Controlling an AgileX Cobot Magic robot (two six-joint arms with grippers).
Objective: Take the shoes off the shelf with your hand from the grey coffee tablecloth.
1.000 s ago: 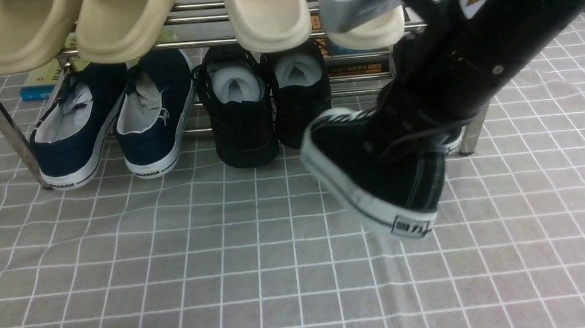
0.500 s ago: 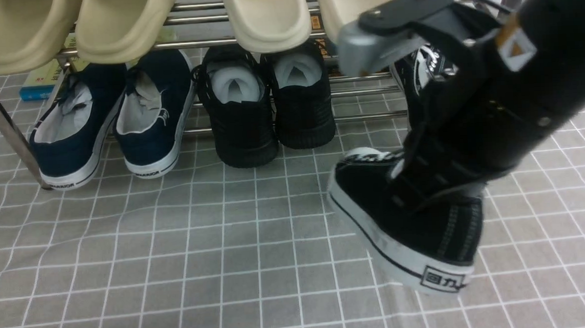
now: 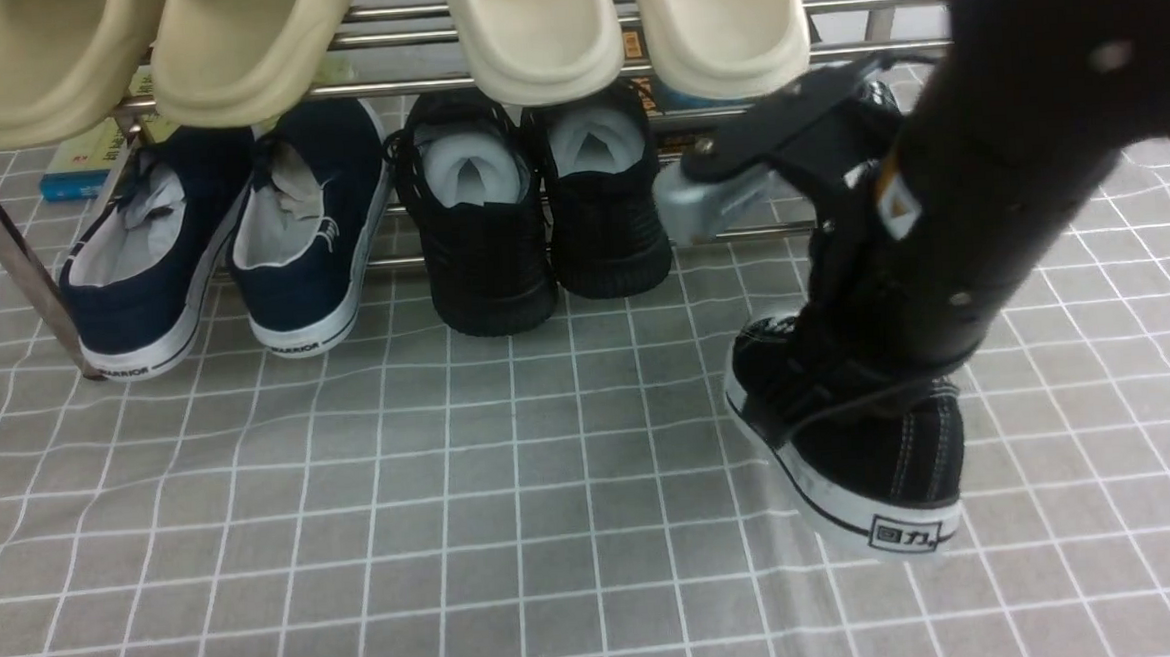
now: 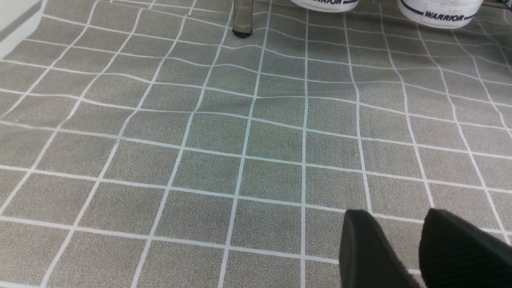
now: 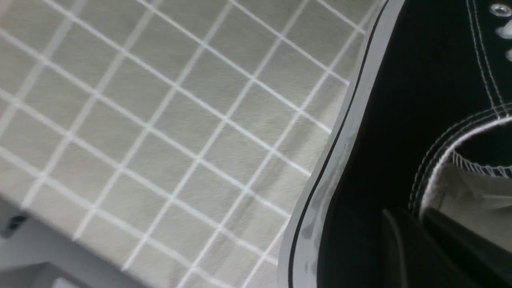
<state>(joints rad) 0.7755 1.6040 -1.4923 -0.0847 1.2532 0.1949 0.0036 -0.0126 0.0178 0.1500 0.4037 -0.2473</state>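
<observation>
My right gripper [image 3: 851,350] is shut on a black canvas sneaker [image 3: 877,458] with a white sole. It holds the sneaker heel toward me, low over the grey gridded tablecloth [image 3: 456,536], in front of the silver shelf [image 3: 410,37] at its right end. I cannot tell if the sole touches the cloth. In the right wrist view my gripper [image 5: 424,228] pinches the collar of the sneaker [image 5: 404,104], with one finger inside. The arm hides the other sneaker of the pair. My left gripper [image 4: 400,244] hangs open and empty over the tablecloth [image 4: 240,140].
On the lower tier stand navy white-soled slip-ons [image 3: 156,266] and all-black sneakers [image 3: 485,234]. Beige slippers [image 3: 250,46] sit on the top tier. Books [image 3: 85,159] lie behind the shelf. A shelf leg [image 4: 242,20] and navy shoe heels [image 4: 440,8] show in the left wrist view.
My right arm has moved the black sneaker to the right in front of the shelf, and lowered it toward the cloth. Nothing else has moved.
</observation>
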